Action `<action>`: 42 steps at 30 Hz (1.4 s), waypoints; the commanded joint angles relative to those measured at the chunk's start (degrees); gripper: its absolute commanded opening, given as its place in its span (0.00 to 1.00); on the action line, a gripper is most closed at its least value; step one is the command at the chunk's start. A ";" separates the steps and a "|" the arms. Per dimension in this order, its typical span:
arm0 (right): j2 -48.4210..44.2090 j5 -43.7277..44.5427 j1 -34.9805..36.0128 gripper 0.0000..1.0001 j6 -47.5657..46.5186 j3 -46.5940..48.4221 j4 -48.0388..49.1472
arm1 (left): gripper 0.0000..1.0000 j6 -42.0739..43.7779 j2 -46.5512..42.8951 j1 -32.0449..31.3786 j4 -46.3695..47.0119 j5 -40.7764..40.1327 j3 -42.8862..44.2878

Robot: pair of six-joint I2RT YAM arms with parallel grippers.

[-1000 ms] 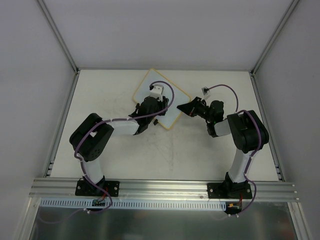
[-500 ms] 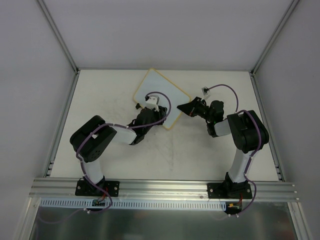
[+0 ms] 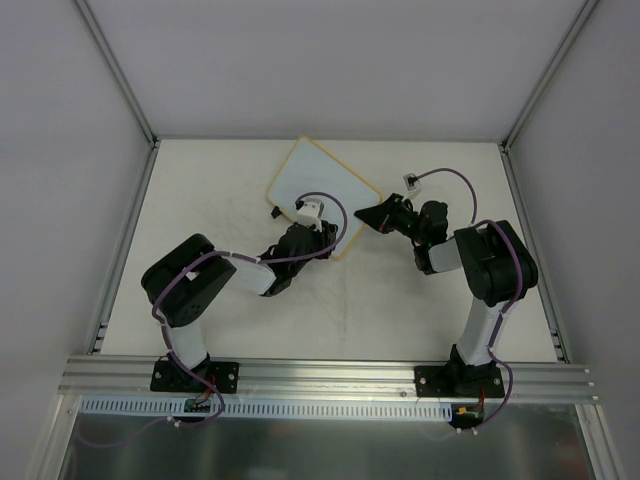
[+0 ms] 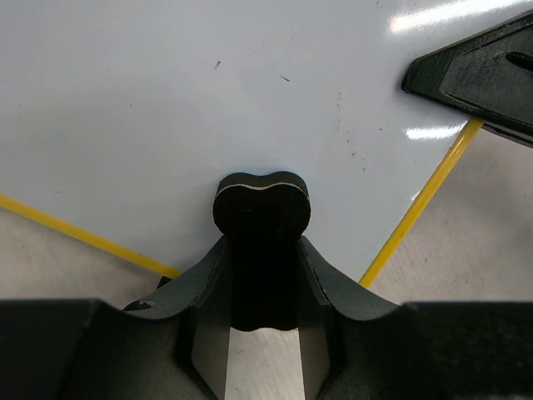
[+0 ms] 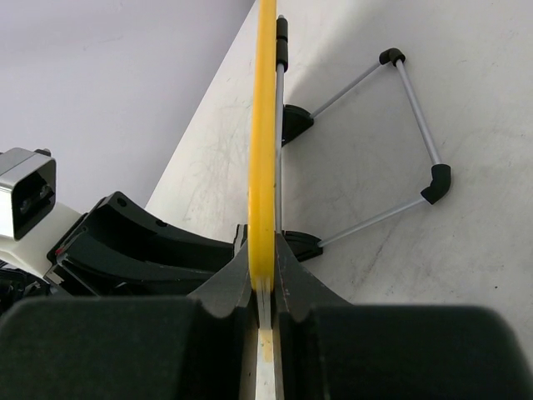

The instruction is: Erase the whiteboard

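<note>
The whiteboard [image 3: 312, 178] lies turned like a diamond at the back middle of the table, white with a thin yellow frame [image 4: 425, 200]. In the left wrist view its face [image 4: 166, 100] shows only a few faint dark specks. My left gripper [image 4: 261, 275] is shut on a small black eraser [image 4: 261, 208], whose head rests on the board near its near corner [image 3: 322, 236]. My right gripper [image 5: 265, 279] is shut on the board's yellow right edge [image 5: 265, 125]; from above it sits at the board's right corner [image 3: 368, 215].
A thin wire stand [image 5: 416, 108] with black clips sticks out from the board's underside on the table. The right gripper's black tip [image 4: 483, 71] lies close to the eraser's path. Grey walls and metal rails [image 3: 128, 95] enclose the table.
My left gripper has drawn the eraser from the middle of the board back toward its near corner. The right gripper and the board have stayed put.
</note>
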 commanded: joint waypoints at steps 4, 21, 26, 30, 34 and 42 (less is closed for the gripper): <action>-3.00 -3.93 1.26 0.00 2.17 1.14 14.94 | 0.00 2.03 -2.82 2.27 -9.74 3.20 8.38; -2.91 -4.19 1.34 0.00 2.44 1.40 14.94 | 0.00 8.27 0.95 7.02 -19.07 5.58 27.47; -3.00 -4.28 1.34 0.00 2.35 1.32 14.94 | 0.00 8.89 3.41 7.81 -19.51 5.67 30.11; -3.00 -4.28 1.34 0.00 2.44 1.32 14.94 | 0.00 8.37 4.29 8.34 -19.51 6.37 30.20; -2.82 -4.28 1.43 0.00 2.44 1.40 14.94 | 0.00 7.75 3.33 8.34 -18.29 5.67 27.40; -2.73 -4.28 1.43 0.00 2.44 1.41 14.94 | 0.00 5.91 1.39 8.43 -15.30 6.81 21.68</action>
